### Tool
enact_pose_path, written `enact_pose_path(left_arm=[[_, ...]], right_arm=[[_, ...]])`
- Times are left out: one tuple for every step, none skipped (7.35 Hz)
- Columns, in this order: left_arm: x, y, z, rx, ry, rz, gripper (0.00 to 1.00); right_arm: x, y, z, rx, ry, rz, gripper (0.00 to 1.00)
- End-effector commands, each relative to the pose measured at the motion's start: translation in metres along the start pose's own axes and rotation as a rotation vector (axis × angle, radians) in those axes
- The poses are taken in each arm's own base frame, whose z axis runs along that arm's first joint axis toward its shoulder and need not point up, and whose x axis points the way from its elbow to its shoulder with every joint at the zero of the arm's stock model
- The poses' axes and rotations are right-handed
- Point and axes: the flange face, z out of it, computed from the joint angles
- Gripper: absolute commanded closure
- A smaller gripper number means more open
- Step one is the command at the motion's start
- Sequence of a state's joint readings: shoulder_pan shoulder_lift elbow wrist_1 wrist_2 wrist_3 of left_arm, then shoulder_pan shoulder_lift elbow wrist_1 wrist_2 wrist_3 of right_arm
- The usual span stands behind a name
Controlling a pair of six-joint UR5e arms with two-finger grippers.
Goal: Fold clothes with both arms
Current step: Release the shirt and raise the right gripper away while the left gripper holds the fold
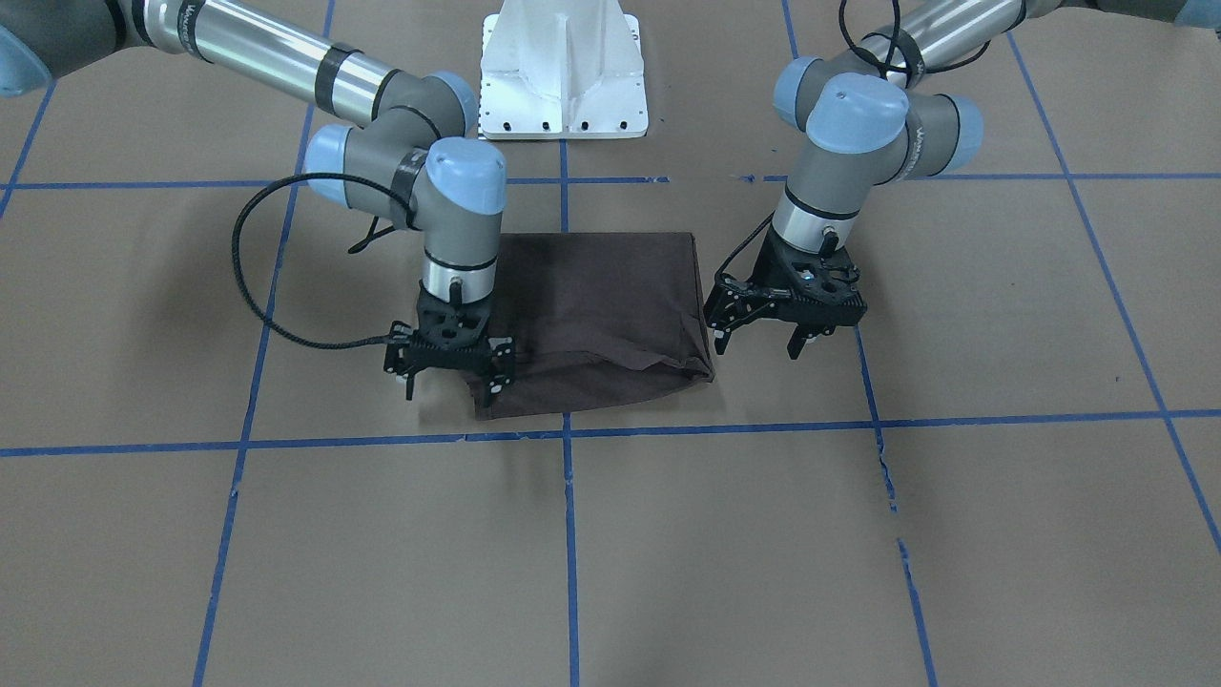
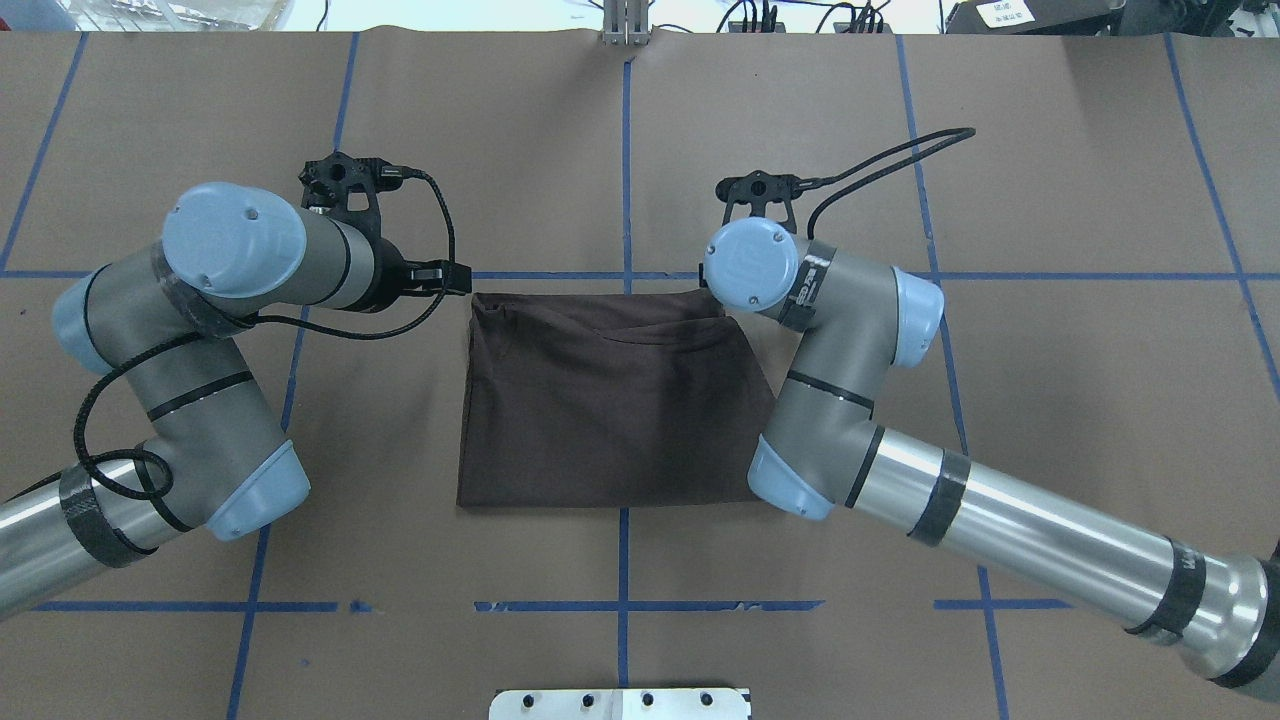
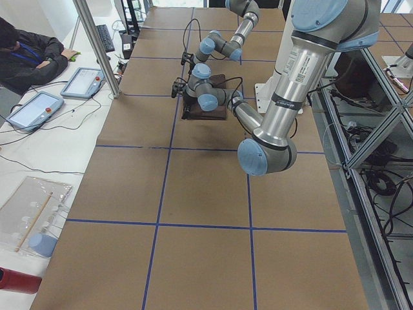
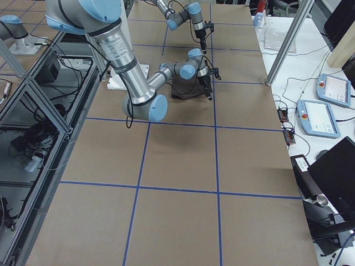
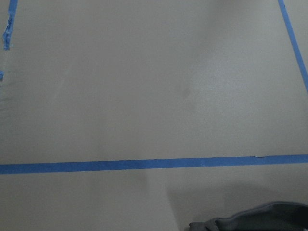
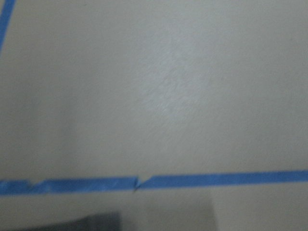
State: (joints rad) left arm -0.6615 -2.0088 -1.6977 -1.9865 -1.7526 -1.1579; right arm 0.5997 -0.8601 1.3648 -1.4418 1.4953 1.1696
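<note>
Hover, fingers apart, at outer corners of the folded dark brown cloth T-shirt (image 1: 601,305), black left gripper (image 1: 755,348) beside, black right gripper (image 1: 453,386) above, likely poised to refold.

Shirt (image 1: 601,315) is showing plain dark brown. Table (image 1: 858,553) is showing tan-brown paper, crossed by a grid of blue tape lines. Left arm (image 1: 839,181) and right arm (image 1: 382,157) are showing grey bodies, light-blue caps and silver tubes with black bands. Left gripper (image 1: 756,345) and right gripper (image 1: 454,380) are showing black. Base (image 1: 563,86) is showing white.
</note>
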Motion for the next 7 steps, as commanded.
enact_pose_path(left_arm=[[0.006, 0.004, 0.001, -0.010, 0.003, -0.016, 0.00], [0.014, 0.009, 0.003, -0.018, 0.006, -0.013, 0.00], [0.029, 0.035, 0.013, -0.050, 0.011, -0.008, 0.00], [0.052, 0.061, 0.022, -0.070, 0.019, -0.011, 0.00], [0.073, 0.069, 0.027, -0.073, -0.023, -0.007, 0.00], [0.079, 0.068, 0.026, -0.078, -0.047, -0.008, 0.00], [0.079, 0.068, 0.031, -0.082, -0.054, -0.009, 0.00]], right_arm=[[0.026, -0.056, -0.006, -0.119, -0.061, 0.035, 0.00], [0.019, -0.057, -0.016, -0.110, -0.089, 0.031, 0.00], [0.018, -0.056, -0.022, -0.102, -0.107, 0.029, 0.00], [0.015, -0.054, -0.028, -0.098, -0.122, 0.025, 0.00], [0.016, -0.052, -0.027, -0.100, -0.120, 0.022, 0.00], [0.017, -0.050, -0.025, -0.102, -0.117, 0.021, 0.00], [0.017, -0.050, -0.025, -0.102, -0.117, 0.021, 0.00]])
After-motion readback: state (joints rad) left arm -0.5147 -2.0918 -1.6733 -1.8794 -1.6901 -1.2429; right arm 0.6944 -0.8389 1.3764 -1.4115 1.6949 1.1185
